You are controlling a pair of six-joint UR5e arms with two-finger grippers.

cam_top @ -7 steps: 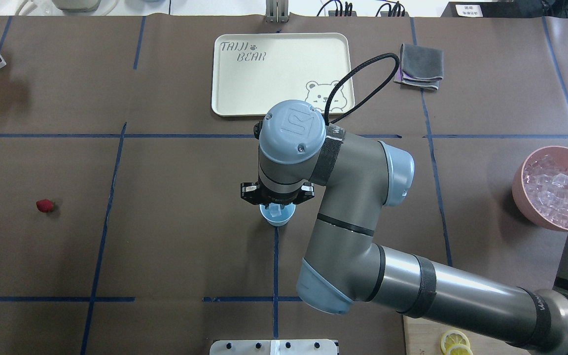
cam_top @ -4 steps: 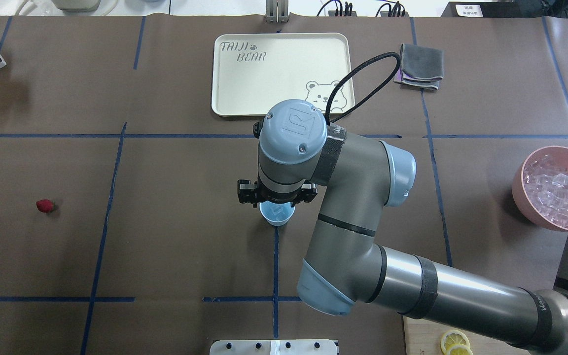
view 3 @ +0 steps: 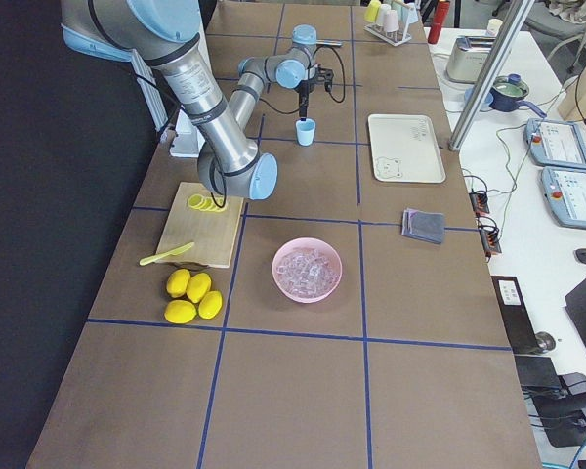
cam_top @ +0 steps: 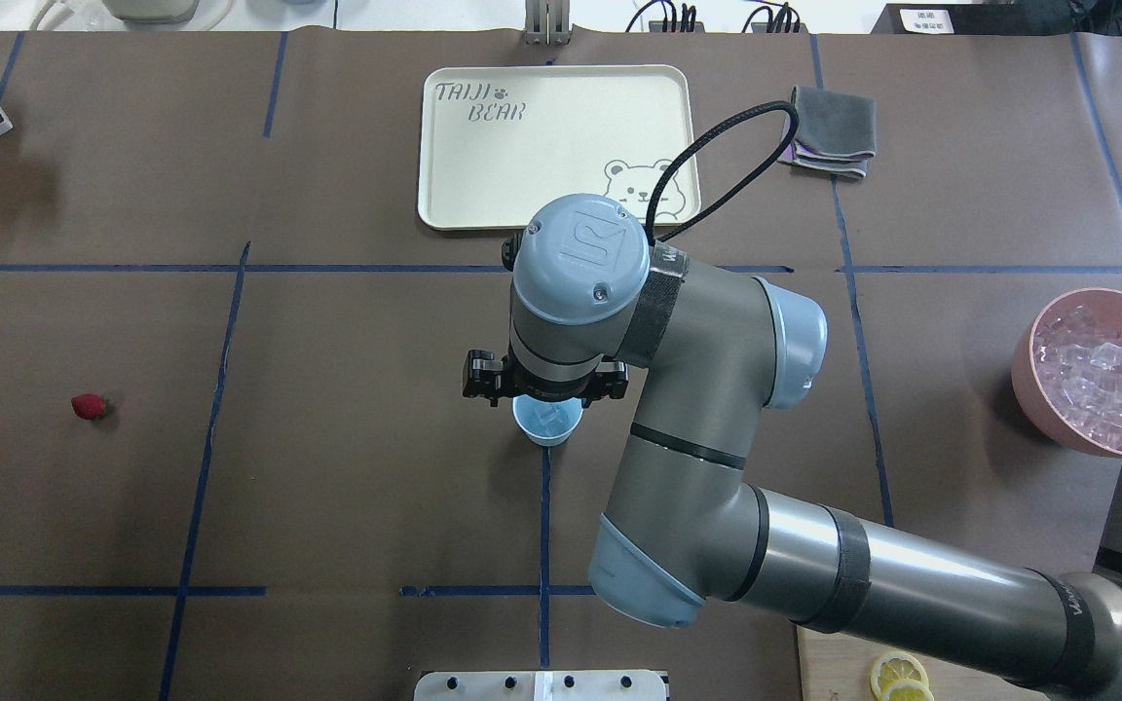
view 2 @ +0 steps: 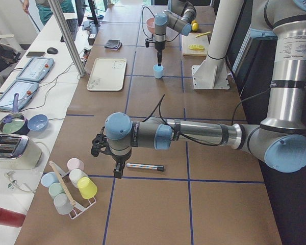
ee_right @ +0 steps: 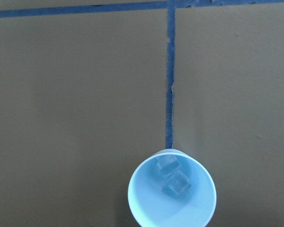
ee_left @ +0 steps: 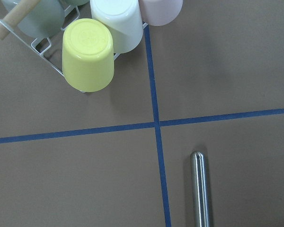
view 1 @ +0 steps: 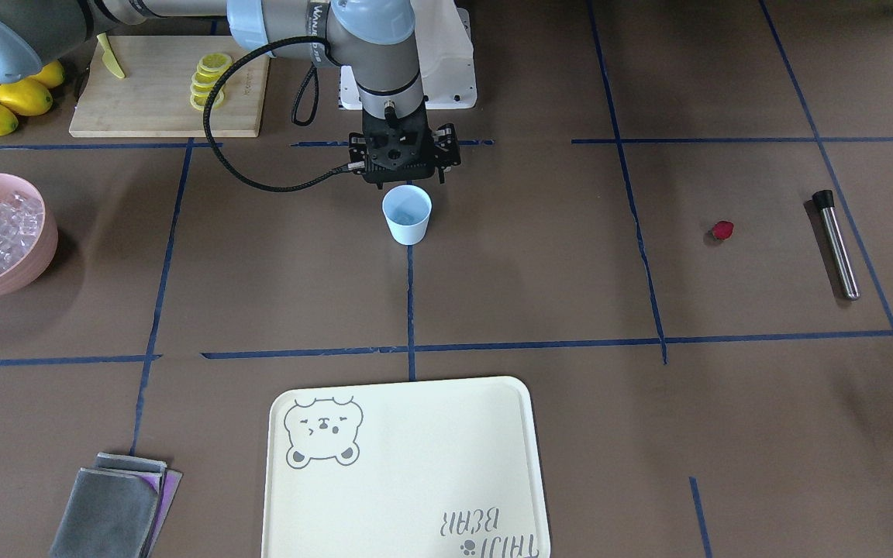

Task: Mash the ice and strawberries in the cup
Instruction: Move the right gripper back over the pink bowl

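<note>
The pale-blue cup (cam_top: 548,425) stands upright at the table's middle, and two ice cubes (ee_right: 175,182) lie in its bottom. My right gripper (cam_top: 546,394) hangs open just above the cup (view 1: 407,215) with nothing held. More ice (cam_top: 1097,365) fills the pink bowl (cam_top: 1021,365) at the right. The dark-red strawberry (cam_top: 89,406) lies alone on the table far to the left, also seen as the strawberry (view 1: 722,229) beside a steel muddler (view 1: 836,244). My left gripper (view 2: 116,172) hovers near the muddler (ee_left: 199,189); whether it is open or shut I cannot tell.
A cream tray (cam_top: 444,146) lies beyond the cup, with a folded grey cloth (cam_top: 832,131) to its right. A cutting board with lemon slices (view 1: 210,77) and whole lemons (view 1: 5,97) sit near the robot's base. A rack of cups (ee_left: 87,54) stands by the left arm.
The right gripper's linkage has spread wider over the cup. The ice cube seen at the cup's mouth a second ago now lies inside it.
</note>
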